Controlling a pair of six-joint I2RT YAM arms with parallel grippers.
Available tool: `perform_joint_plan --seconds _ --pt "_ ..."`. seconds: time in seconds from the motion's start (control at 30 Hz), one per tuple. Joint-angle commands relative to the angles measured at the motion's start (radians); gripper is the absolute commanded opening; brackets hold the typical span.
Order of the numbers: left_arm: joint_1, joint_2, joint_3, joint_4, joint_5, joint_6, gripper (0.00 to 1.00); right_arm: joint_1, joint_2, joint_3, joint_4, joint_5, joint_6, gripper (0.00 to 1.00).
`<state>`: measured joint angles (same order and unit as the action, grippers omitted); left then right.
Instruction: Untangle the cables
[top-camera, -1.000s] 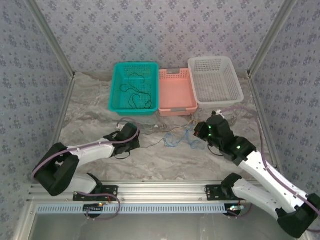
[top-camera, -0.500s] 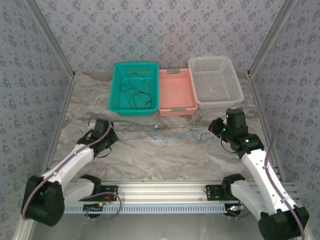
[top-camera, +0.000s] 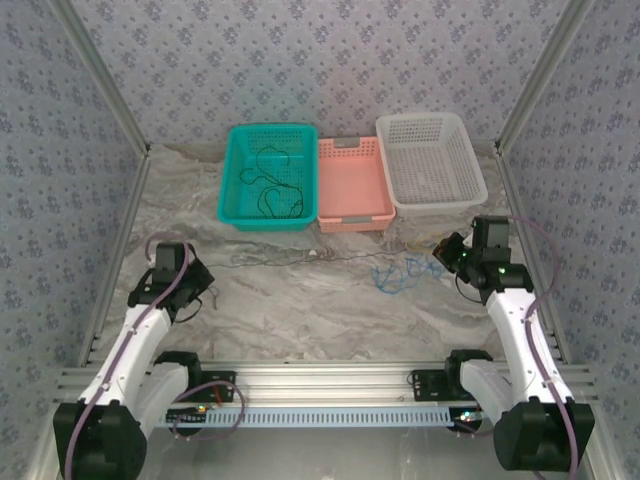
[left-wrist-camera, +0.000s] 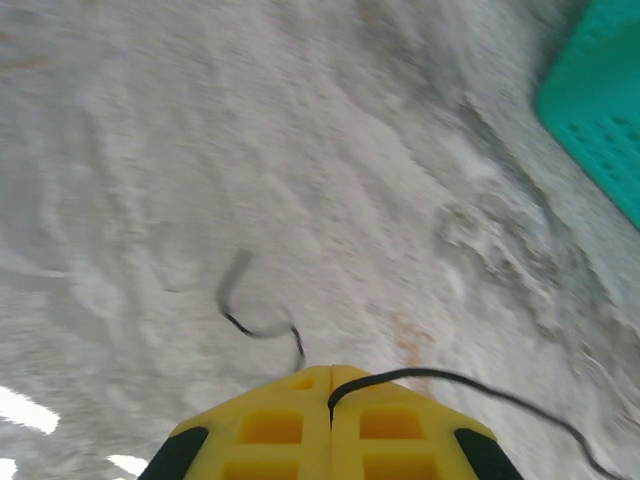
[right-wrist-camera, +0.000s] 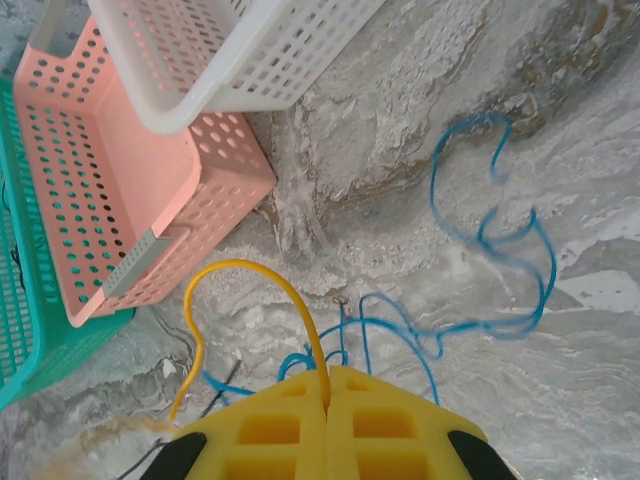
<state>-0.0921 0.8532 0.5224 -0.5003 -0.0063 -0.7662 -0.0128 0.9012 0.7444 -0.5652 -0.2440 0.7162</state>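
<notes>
The left gripper (left-wrist-camera: 330, 400) is pressed shut. Its blocky yellow fingers are closed on a thin black cable (left-wrist-camera: 470, 385), which is led out of the seam and away to the right in a smooth curve. A short black curl (left-wrist-camera: 250, 322) is laid on the table (top-camera: 300, 315) just beyond the fingertips. From above, this cable is seen drawn thin and nearly straight from the left side toward the middle, just near of the baskets.

The right gripper (right-wrist-camera: 327, 385) is likewise clamped tight, and a glossy yellow cable (right-wrist-camera: 240, 268) is pinched in its seam. From there the cable is arched up, over to the left and down in a narrow hoop. A blue cable (right-wrist-camera: 500, 265) is spread in loose, kinked loops on the table just past the fingertips, near the corner of the white basket (right-wrist-camera: 250, 50).

Three rectangular plastic baskets with perforated walls and rounded corners are set side by side along the far edge: a teal basket (top-camera: 232, 175) on the left, a pink basket (top-camera: 352, 190) in the middle and the white one on the right. A coiled cable (top-camera: 272, 192), black and wiry, is held inside the teal one.

The table is finished in a grey, marble-like pattern. A broad bare stretch is left between the arms on the near side, bounded by a ribbed metal rail (top-camera: 320, 385). The left, right and far sides are closed by papered walls (top-camera: 320, 60).
</notes>
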Motion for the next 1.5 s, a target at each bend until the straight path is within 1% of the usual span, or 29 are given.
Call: perform_joint_plan --seconds 0.0,0.1,0.2,0.27,0.33,0.4,0.5,0.53,0.63,0.7,0.8,0.9,0.93,0.97,1.03,1.07,1.17,1.2,1.3,1.37,1.47 --pt "-0.062 0.019 0.038 0.091 0.122 0.029 0.00 0.043 -0.012 0.001 0.029 -0.016 -0.012 0.00" --pt "-0.114 0.024 0.097 0.079 0.094 0.021 0.00 0.072 -0.018 0.014 0.016 0.010 -0.008 0.00" --pt "-0.121 0.035 0.153 0.086 0.126 0.010 0.00 0.093 -0.009 0.016 0.023 0.007 -0.002 0.00" --pt "-0.136 0.052 0.200 0.089 0.149 0.014 0.00 0.132 0.003 0.014 0.027 0.017 0.004 0.00" --pt "-0.150 0.057 0.234 0.080 0.141 0.016 0.00 0.163 0.006 0.008 0.023 0.057 0.009 0.00" --pt "-0.152 0.054 0.272 0.045 0.115 0.026 0.00 0.160 0.002 -0.012 0.018 0.080 0.012 0.00" --pt "-0.136 0.039 0.348 -0.056 0.034 0.059 0.00 0.107 -0.008 -0.047 -0.001 0.101 -0.004 0.00" --pt "-0.116 0.034 0.375 -0.091 0.014 0.069 0.00 0.079 -0.007 -0.060 -0.015 0.106 -0.013 0.00" --pt "-0.022 0.030 0.458 -0.212 -0.014 0.095 0.00 -0.036 0.004 -0.110 -0.024 0.085 -0.042 0.00" --pt "0.047 0.029 0.500 -0.260 -0.006 0.111 0.00 -0.117 0.015 -0.137 -0.001 0.054 -0.063 0.00" --pt "0.116 0.030 0.553 -0.288 0.031 0.122 0.00 -0.187 0.043 -0.163 0.021 0.023 -0.078 0.00" --pt "0.132 0.044 0.590 -0.281 0.073 0.125 0.00 -0.206 0.079 -0.174 0.051 -0.006 -0.079 0.00" --pt "0.132 0.052 0.588 -0.252 0.140 0.121 0.00 -0.198 0.090 -0.174 0.069 -0.022 -0.078 0.00" --pt "0.131 0.065 0.583 -0.199 0.234 0.114 0.00 -0.181 0.100 -0.172 0.082 -0.032 -0.078 0.00" --pt "0.104 0.095 0.579 -0.110 0.363 0.090 0.00 -0.131 0.121 -0.163 0.099 -0.030 -0.074 0.00" --pt "0.080 0.110 0.589 -0.088 0.392 0.091 0.00 -0.101 0.138 -0.151 0.101 -0.032 -0.071 0.00" --pt "0.031 0.150 0.653 -0.092 0.421 0.103 0.00 -0.019 0.170 -0.123 0.091 -0.005 -0.058 0.00" --pt "0.029 0.159 0.674 -0.101 0.429 0.098 0.00 -0.001 0.171 -0.120 0.087 0.001 -0.051 0.04" --pt "0.027 0.187 0.741 -0.117 0.462 0.061 0.00 0.066 0.130 -0.106 0.066 0.038 -0.020 0.27" --pt "0.016 0.204 0.772 -0.105 0.499 0.025 0.00 0.123 0.075 -0.092 0.038 0.081 0.006 0.43" --pt "-0.025 0.229 0.797 -0.075 0.529 -0.026 0.00 0.202 -0.003 -0.074 0.001 0.125 0.044 0.56"
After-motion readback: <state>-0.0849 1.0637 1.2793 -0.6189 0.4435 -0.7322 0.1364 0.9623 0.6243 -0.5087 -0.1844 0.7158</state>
